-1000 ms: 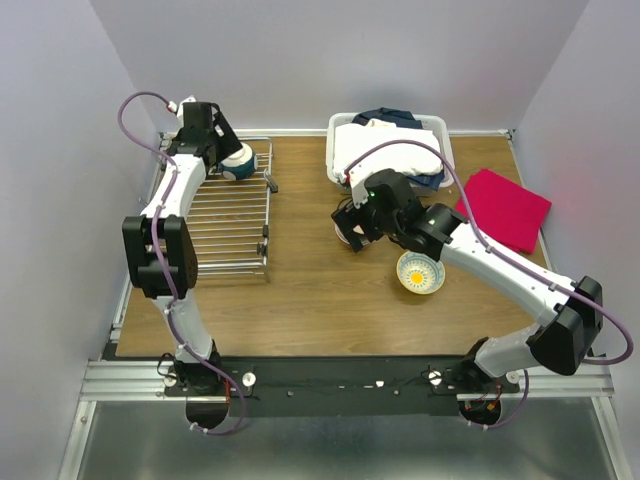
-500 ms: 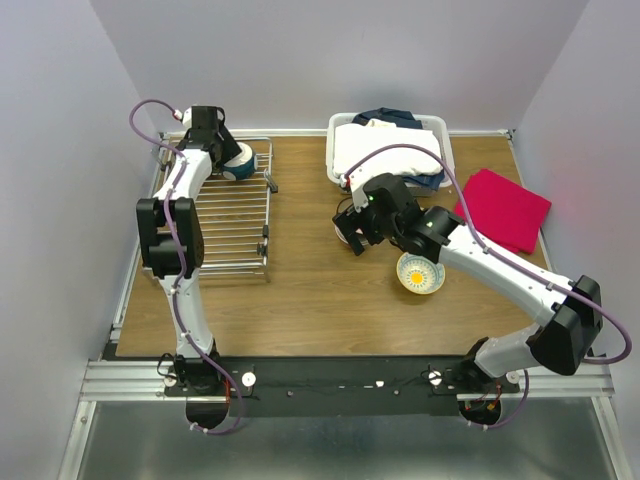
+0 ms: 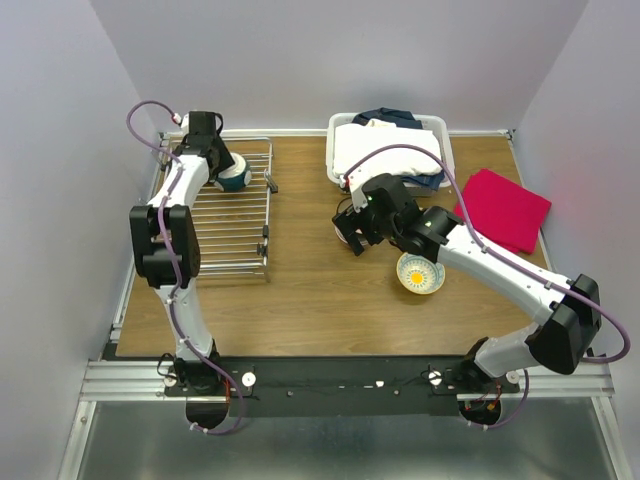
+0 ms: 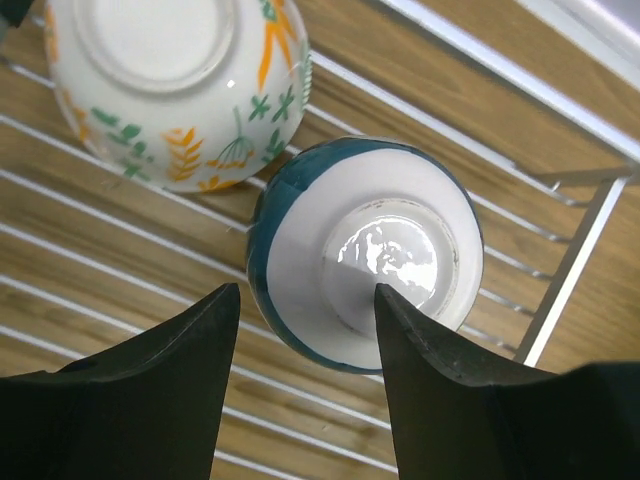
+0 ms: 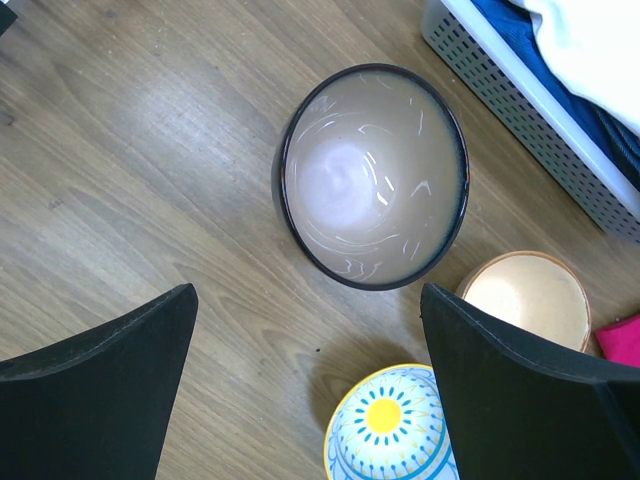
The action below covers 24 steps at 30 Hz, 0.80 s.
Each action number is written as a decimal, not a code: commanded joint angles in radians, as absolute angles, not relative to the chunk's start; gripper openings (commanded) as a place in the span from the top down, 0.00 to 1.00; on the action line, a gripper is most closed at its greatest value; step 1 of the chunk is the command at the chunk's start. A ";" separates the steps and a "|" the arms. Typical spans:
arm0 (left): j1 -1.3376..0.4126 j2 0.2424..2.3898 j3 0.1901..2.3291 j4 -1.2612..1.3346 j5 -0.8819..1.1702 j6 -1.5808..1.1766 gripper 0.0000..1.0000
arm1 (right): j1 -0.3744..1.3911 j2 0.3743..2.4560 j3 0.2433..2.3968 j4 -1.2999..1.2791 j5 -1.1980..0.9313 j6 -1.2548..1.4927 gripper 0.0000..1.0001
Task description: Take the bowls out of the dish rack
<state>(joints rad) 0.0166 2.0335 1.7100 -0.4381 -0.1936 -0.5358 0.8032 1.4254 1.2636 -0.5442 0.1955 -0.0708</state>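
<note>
In your top view, the left gripper (image 3: 218,165) covered only a small part of the blue bowl (image 3: 238,178). The leaf-patterned bowl (image 4: 180,90) beside it lay hidden under the left arm (image 3: 185,188). Your left wrist view cut that bowl off at its top edge. Your right wrist view cropped the sun-patterned bowl (image 5: 385,430) at the bottom edge and the basket (image 5: 520,110) at the top right corner.
</note>
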 commanded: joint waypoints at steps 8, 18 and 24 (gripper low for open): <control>0.020 1.807 1.413 -0.630 -0.370 -0.380 0.37 | 0.807 1.407 1.238 -0.526 0.170 -0.077 0.00; 0.025 1.606 1.206 -0.620 -0.500 -0.350 0.32 | 0.807 1.391 1.210 -0.509 0.135 -0.077 0.00; 0.025 1.578 1.252 -0.614 -0.496 -0.307 0.22 | 0.807 1.388 1.198 -0.500 0.110 -0.084 0.00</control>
<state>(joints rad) 0.0185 1.6230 1.2186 -0.6044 -0.4492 -0.3523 0.8032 1.4174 1.2209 -0.5308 0.1448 -0.0723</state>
